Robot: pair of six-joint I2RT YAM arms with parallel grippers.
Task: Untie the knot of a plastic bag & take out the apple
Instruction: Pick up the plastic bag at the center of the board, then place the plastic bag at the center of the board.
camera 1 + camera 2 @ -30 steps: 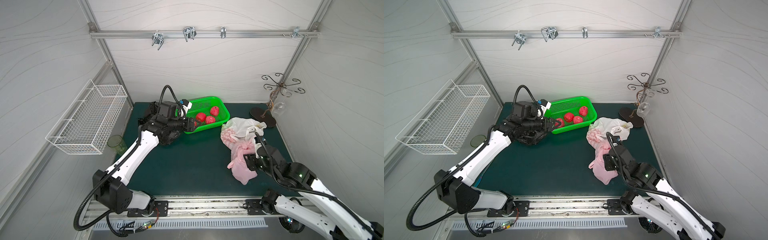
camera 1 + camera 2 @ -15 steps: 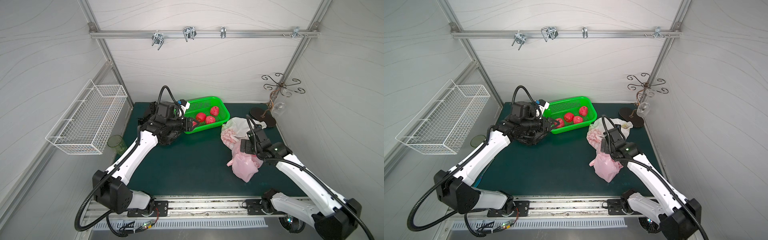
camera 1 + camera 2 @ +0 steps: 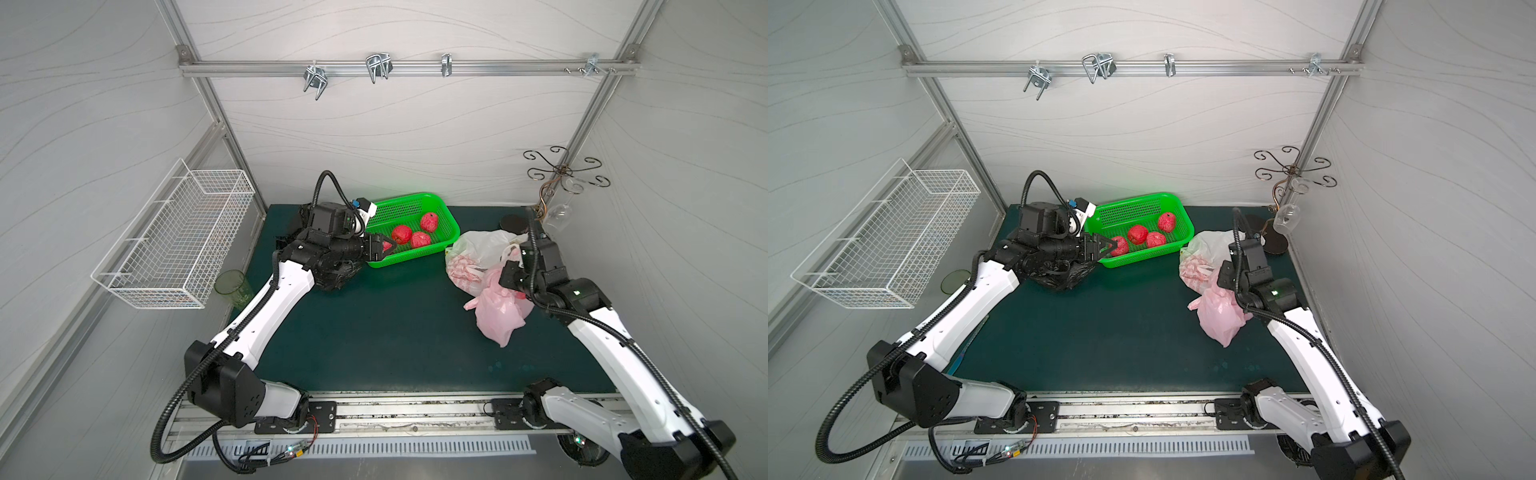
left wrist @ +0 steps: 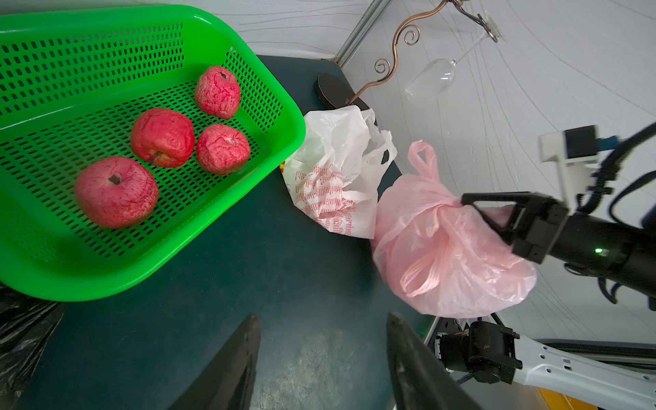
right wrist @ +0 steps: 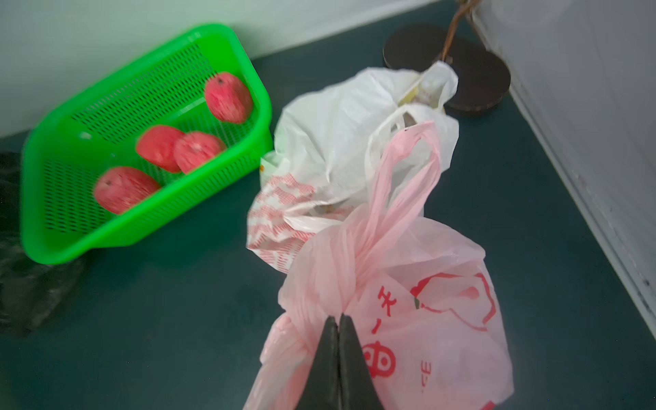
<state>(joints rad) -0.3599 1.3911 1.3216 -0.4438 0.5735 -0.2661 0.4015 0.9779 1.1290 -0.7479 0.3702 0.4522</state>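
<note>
Dark green mat (image 3: 374,332) — fruit bags and basket, two arms.
Green perforated basket (image 4: 88,53) at the back of the mat; white printed bag (image 3: 478,249) just beside its right-hand corner; pink plastic bag (image 5: 408,284) held up over the mat's right side, touching the white bag, neck gathered in a knot, handle loops free above it, contents not visible. Right gripper (image 5: 339,319) pinched tight on the pink bag's bunched plastic at the knot. Left gripper (image 4: 321,333) parted to a middling gap, empty — hovering at the basket's near rim, well apart from the pink bag. Four red apples (image 4: 162,136) loose in the basket.
</note>
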